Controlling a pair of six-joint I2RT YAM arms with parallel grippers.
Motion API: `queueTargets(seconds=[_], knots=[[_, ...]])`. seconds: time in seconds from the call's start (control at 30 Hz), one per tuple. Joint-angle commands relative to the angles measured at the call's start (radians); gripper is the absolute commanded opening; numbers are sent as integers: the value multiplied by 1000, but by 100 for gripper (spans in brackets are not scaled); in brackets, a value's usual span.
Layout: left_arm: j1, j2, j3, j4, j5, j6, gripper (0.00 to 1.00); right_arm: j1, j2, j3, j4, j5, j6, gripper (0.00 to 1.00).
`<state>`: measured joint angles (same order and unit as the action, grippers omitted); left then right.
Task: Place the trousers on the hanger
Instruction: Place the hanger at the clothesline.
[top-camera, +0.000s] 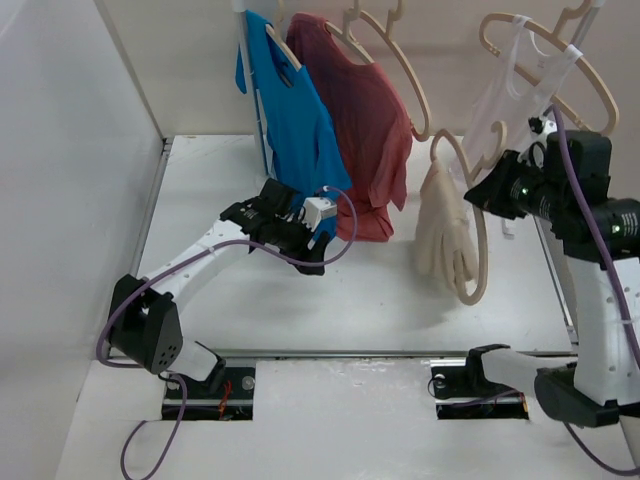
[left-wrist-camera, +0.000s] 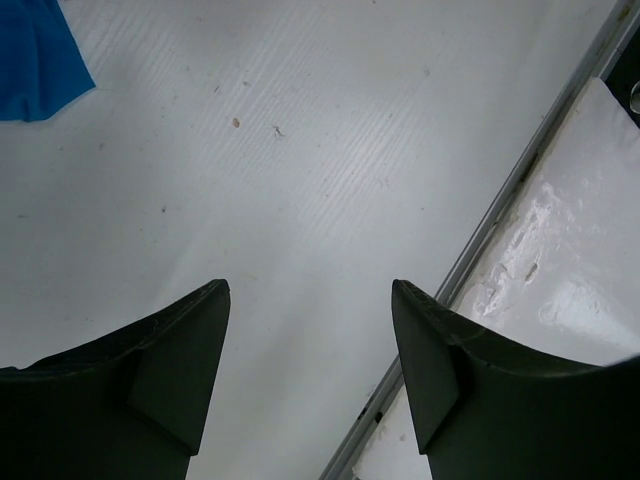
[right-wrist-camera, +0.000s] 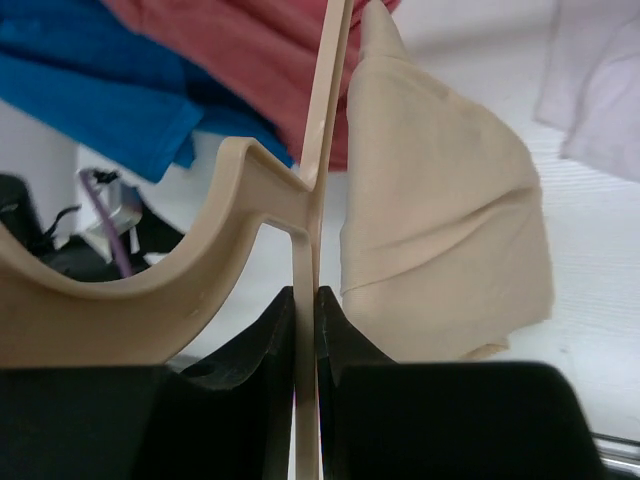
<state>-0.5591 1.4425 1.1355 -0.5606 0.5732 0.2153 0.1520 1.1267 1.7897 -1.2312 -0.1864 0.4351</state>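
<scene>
- The right end effector (right-wrist-camera: 306, 305) is clamped on the thin bar of the hanger (right-wrist-camera: 190, 290).
- The trousers (right-wrist-camera: 440, 230) drape over that hanger, just ahead of it.
- The left end effector (left-wrist-camera: 308, 298) is spread open above the bare counter (left-wrist-camera: 300, 150).

bg: white wall (top-camera: 60, 150) L+rear | white tabletop (top-camera: 380, 290) | even light

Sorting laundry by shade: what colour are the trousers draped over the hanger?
The trousers are plain pale beige-tan; the right wrist view shows them best.
</scene>
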Motion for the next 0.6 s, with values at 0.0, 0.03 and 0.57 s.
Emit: queueTargets(seconds=[0.0, 0.03, 0.57], knots=[[2, -63, 20, 18, -3, -7, 62, 1, 82, 181, -123, 167, -61, 0], [13, -63, 20, 18, -3, -7, 62, 1, 99, 215, -134, 188, -61, 0], [74, -154, -57, 65, -21, -47, 62, 1, 355, 494, 235, 297, -348, 0]])
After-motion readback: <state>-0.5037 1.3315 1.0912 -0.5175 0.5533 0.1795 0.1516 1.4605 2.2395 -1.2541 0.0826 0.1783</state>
